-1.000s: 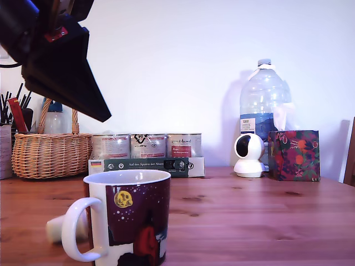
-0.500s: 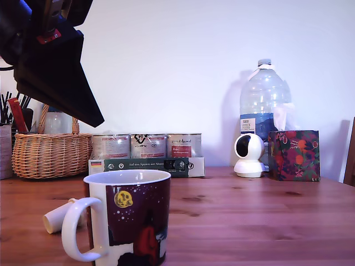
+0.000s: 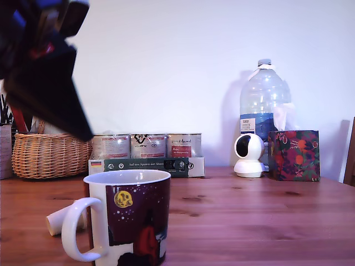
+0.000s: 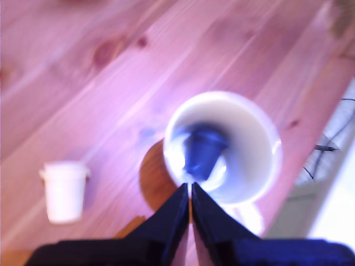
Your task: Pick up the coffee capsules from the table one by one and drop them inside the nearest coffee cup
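We see the claw (image 4: 190,191) pressed together, empty, above the mug (image 3: 130,216) at lower left of the exterior frame; one capsule (image 3: 60,220) lies on the surface (image 3: 249,210) beside its handle.

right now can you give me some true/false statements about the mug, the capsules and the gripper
1. The coffee cup stands upright on the table. True.
2. The gripper holds a capsule between its fingers. False: its fingers are shut together with nothing between them.
3. A capsule lies on the wood outside the cup. True.
4. The cup is empty. False: the wrist view shows a dark capsule-shaped object in its bottom.
5. The wicker basket stands at the exterior view's right. False: it is at that view's left.
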